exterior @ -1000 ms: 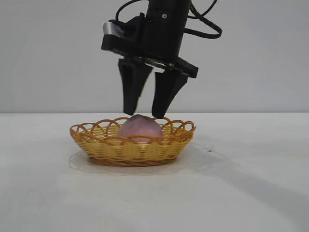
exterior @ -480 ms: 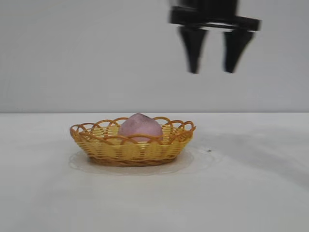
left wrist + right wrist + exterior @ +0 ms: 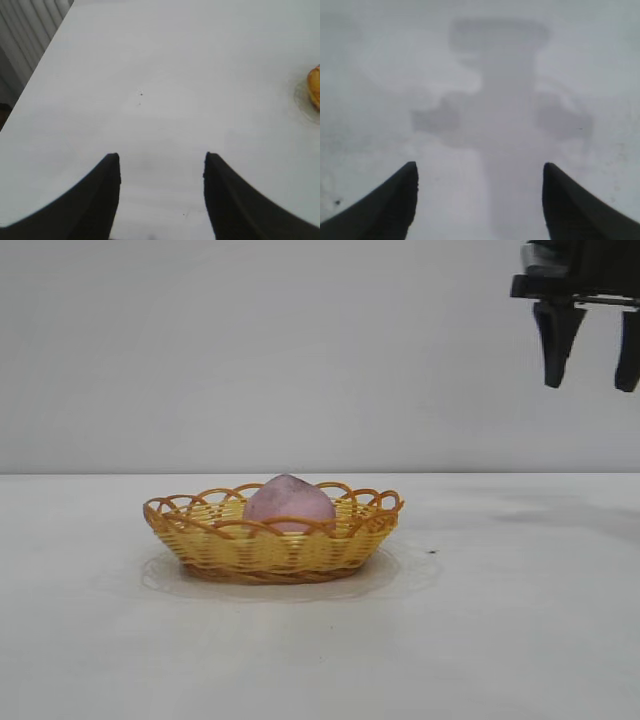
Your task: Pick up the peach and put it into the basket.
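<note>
Presently, on the left half of the counter (image 3: 520,640) as the exterior view shows it, the basket (image 3: 273,552) sits flat, its orange scalloped rim unbroken all round. The peach (image 3: 290,505) lies inside it, near the middle of the weave, pointed top up and showing just above the rim; nothing touches it.

Left end effector (image 3: 162,172): seen only from its own wrist camera, both dark fingers (image 3: 97,200) spread moderately apart with bare counter between them, nothing held. It points out over a plain stretch of counter near one long edge (a ribbed grey wall runs beyond that edge). A sliver of the basket shows at the margin of this view, well apart from the fingers.

Right end effector (image 3: 590,385): high above the right end of the counter, well clear of the basket and off to its right side, fingers pointing down. The jaws stand wide apart and empty. Its wrist camera shows only bare counter below, with the arm's own shadow (image 3: 505,115) cast on it between the fingertips (image 3: 400,195).
</note>
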{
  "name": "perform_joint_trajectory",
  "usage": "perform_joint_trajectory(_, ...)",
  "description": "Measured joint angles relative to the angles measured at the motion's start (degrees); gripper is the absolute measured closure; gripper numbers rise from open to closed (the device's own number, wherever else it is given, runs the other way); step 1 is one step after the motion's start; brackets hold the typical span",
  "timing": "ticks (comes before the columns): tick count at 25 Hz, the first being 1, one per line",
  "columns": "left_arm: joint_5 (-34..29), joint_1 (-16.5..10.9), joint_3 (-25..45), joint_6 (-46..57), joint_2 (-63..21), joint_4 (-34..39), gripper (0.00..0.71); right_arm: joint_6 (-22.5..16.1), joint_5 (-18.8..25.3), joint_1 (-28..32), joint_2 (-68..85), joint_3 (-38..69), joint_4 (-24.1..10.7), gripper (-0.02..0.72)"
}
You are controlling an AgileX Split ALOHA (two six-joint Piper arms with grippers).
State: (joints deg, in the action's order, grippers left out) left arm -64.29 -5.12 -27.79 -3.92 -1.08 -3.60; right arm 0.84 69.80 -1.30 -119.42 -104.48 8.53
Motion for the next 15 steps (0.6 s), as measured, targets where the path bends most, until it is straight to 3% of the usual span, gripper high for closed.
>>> perform_joint_trajectory(6,0.00,0.00,0.00,0.00,0.00,0.00,0.342,0.00,-0.42,-0.11,10.76,4.46,-1.20,0.221)
perform_joint_trajectory(9,0.00,0.00,0.00,0.00,0.00,0.00,0.342,0.00,-2.00,-0.69,21.89,12.83,-2.71,0.221)
perform_joint_trajectory(12,0.00,0.00,0.00,0.00,0.00,0.00,0.342,0.00,-2.65,-2.79,33.53,24.55,-6.50,0.221)
perform_joint_trajectory(15,0.00,0.00,0.00,0.00,0.00,0.00,0.342,-0.12,-3.55,-4.24,45.98,36.71,-7.34,0.221)
